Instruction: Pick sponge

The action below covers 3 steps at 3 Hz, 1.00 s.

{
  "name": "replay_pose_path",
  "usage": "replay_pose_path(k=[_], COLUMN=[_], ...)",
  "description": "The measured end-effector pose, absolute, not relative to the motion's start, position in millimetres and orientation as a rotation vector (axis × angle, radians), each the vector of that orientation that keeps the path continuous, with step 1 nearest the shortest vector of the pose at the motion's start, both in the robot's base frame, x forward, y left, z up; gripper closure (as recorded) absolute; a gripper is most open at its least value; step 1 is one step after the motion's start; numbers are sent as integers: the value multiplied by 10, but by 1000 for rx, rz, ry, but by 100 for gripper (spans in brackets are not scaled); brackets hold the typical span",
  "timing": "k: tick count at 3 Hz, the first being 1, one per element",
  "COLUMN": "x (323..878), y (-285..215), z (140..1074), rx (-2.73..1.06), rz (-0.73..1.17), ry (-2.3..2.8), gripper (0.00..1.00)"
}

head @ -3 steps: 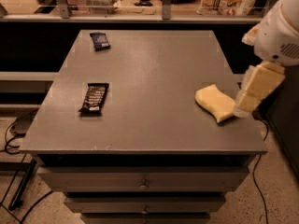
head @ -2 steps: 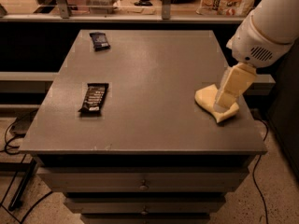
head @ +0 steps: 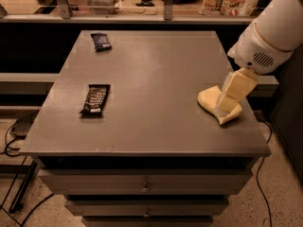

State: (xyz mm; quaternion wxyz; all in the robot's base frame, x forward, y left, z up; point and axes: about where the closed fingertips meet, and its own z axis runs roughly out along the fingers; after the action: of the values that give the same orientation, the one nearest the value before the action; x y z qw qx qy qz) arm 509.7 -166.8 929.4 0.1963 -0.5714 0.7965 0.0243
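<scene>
At the right side of the frame, close to the table's right edge, the gripper [head: 230,97] stands over the sponge [head: 208,99]. Its yellowish rectangular pad slants down from the upper right and covers the sponge's middle. How far it stands open, and whether it has hold of anything, cannot be told from this view. Sponge location: flat on the table [head: 156,79], right of centre, near the right edge and short of the front edge, with its left lobe and lower tip showing clear of the gripper. Assessment: the step in hand is the closing-in on the sponge. To be done well, the grasp should straddle the pad across its narrower width, come down far enough to take the full thickness, and close gently, since foam of this kind is likely to compress and spring back. The lift should go straight up, as the nearby table edge leaves little room for a sideways drag. Materials: the sponge is pale yellow, thick and soft-looking, with wavy curved edges and no markings. It is close in colour to the pad, so the boundary between them is hard to read. Behind the gripper, a white, smooth, rounded arm housing [head: 267,41] with a small vent grille rises toward the upper right corner. The table top is grey, matt and flat. Well apart from the sponge lie a dark candy-bar wrapper [head: 95,99] at left of centre and a second wrapper [head: 101,41] at upper left.
</scene>
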Motion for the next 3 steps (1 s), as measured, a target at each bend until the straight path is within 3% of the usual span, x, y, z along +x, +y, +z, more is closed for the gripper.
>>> replay_pose_path(k=[3], x=[5364], y=[-1686], z=[8572], rx=[-1448], rz=[223], ry=[2363], gripper=[0])
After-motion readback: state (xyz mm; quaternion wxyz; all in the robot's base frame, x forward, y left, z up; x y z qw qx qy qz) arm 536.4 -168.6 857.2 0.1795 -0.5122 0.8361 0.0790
